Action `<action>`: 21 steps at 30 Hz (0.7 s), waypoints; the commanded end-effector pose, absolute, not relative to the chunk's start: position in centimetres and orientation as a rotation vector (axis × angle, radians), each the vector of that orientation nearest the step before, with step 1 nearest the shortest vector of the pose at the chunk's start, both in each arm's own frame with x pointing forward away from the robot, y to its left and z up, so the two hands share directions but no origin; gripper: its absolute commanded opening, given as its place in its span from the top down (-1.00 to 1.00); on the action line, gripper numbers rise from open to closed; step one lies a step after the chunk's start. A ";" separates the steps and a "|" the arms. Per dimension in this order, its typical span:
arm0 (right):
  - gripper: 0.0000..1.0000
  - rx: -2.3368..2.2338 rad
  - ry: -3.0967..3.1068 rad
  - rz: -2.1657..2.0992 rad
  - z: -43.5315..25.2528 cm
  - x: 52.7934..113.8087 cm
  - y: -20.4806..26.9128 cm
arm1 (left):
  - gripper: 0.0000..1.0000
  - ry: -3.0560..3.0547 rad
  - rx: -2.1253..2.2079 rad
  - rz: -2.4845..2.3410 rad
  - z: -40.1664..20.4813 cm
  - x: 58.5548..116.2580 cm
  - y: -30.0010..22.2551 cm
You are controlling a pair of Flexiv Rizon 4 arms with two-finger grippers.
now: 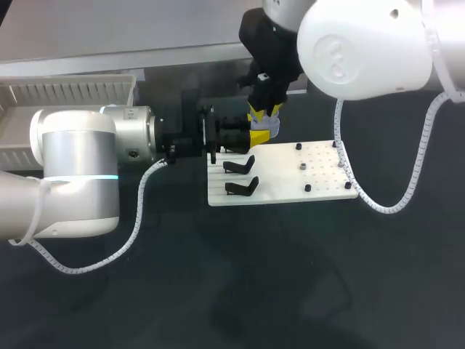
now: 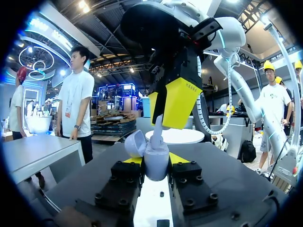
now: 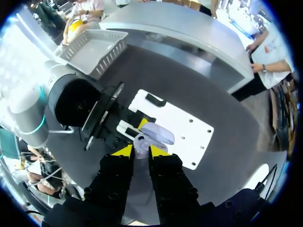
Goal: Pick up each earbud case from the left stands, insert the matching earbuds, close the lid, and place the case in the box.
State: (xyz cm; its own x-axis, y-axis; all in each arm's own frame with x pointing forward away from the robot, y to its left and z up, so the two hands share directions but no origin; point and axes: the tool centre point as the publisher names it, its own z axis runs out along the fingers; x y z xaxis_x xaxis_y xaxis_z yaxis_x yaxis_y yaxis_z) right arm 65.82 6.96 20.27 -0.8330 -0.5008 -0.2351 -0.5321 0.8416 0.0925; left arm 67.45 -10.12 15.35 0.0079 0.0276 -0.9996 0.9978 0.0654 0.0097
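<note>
Open-lidded case (image 2: 156, 168) in the firm hold of the left gripper (image 2: 156, 160); earbud (image 2: 158, 130) in that of the right gripper (image 3: 138, 150), at the case's mouth.

The left arm (image 1: 73, 174) comes in from the tabletop's left edge and lies nearly level, its wrist pointing toward the middle. The left gripper (image 2: 155, 160) has both yellow tips pressed against the sides of an upright earbud case (image 2: 156, 168). The right arm (image 1: 363, 47) hangs in from the far right corner, wrist turned down. The right gripper (image 3: 138, 151) sits directly above the left one, pinching an earbud (image 2: 158, 130).
</note>
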 end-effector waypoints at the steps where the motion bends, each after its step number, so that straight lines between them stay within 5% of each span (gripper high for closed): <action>1: 1.00 -0.803 2.825 0.229 20.2 66.1 7.1 | 1.00 1.251 1.181 -1.139 15.3 67.4 -10.1; 21: 1.00 -0.812 2.833 0.228 19.8 66.7 7.3 | 1.00 1.251 1.181 -1.139 15.3 67.4 -10.1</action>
